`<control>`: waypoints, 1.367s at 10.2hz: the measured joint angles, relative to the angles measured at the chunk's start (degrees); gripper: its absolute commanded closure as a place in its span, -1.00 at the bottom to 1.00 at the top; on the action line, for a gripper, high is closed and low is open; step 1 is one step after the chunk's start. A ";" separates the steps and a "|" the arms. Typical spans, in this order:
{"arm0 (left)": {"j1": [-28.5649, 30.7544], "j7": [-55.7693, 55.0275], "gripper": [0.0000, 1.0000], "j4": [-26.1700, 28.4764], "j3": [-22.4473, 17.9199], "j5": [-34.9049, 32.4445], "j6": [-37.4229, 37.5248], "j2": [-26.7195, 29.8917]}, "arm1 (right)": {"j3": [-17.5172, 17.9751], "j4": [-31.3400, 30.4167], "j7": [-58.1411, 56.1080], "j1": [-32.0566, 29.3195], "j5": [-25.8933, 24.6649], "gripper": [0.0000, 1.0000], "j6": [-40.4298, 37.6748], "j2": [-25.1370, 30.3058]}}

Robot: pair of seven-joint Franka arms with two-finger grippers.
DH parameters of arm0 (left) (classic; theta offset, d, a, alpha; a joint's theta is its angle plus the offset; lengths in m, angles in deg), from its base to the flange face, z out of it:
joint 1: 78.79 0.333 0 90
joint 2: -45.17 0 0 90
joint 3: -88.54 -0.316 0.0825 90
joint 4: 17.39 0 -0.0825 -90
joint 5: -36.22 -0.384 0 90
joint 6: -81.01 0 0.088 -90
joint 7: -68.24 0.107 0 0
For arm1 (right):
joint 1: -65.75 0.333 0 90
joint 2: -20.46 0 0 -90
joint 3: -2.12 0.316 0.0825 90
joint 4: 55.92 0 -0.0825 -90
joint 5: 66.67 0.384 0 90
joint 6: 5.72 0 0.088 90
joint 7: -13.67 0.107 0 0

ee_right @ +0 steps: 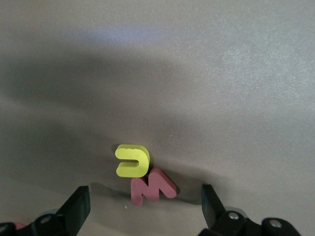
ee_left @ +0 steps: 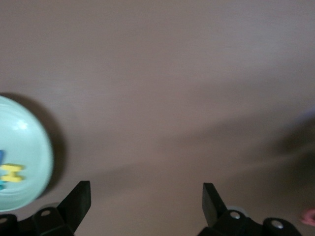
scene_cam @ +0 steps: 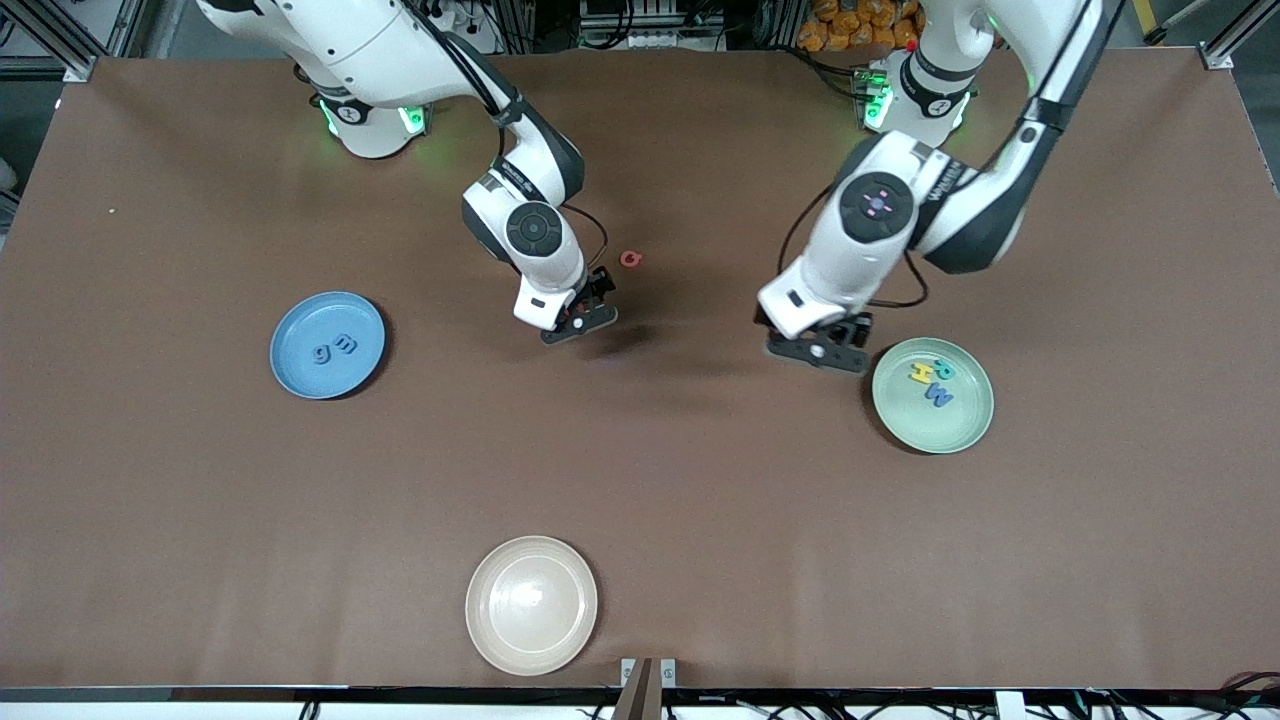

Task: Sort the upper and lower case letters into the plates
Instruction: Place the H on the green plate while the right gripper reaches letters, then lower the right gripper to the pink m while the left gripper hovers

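The right gripper (scene_cam: pixel 580 322) hangs over the middle of the brown surface (scene_cam: pixel 700 500) with its fingers spread wide and nothing between them. Directly under it, in the right wrist view, lie the yellow u (ee_right: pixel 132 161) and the red w (ee_right: pixel 151 187), touching each other between the two fingertips. The red Q (scene_cam: pixel 630 259) rests on the surface just beside this gripper, toward the robots' bases. The sky blue plate (scene_cam: pixel 300 375) sits well apart from it toward the right arm's end, holding the blue g (scene_cam: pixel 322 353) and a dark blue letter (scene_cam: pixel 345 346) side by side.

The left gripper (scene_cam: pixel 818 350) hovers over bare surface, fingers also spread and empty, just beside the rim of the mint green plate (scene_cam: pixel 950 425). In that plate lie the yellow H (scene_cam: pixel 919 373), the teal R (scene_cam: pixel 945 369) and the blue W (scene_cam: pixel 940 394), close together. A cream-white plate (scene_cam: pixel 500 620) lies well apart from both grippers, nearest the front camera.
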 measured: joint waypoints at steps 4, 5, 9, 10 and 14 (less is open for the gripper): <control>-7.63 -7.22 -1.00 1.29 3.18 -0.15 -7.74 -3.23 | -0.04 -0.08 -0.04 0.07 -0.02 -0.66 0.03 -0.05; -8.62 -7.54 -1.00 1.62 3.26 -0.37 -8.40 -4.02 | -0.08 -0.08 -0.04 0.07 -0.08 -0.65 0.05 0.00; -8.64 -7.54 -1.00 2.23 3.60 -1.96 -9.02 -4.48 | -0.26 -0.10 -0.04 0.07 -0.11 -0.60 0.09 0.07; -8.64 -7.54 -1.00 2.54 3.93 -2.09 -9.45 -4.53 | -0.26 -0.11 -0.04 0.07 -0.11 -0.58 0.12 0.07; -8.65 -7.54 -1.00 3.24 4.88 -4.22 -10.00 -4.57 | -0.29 -0.11 -2.23 0.07 -0.15 -0.58 0.19 0.07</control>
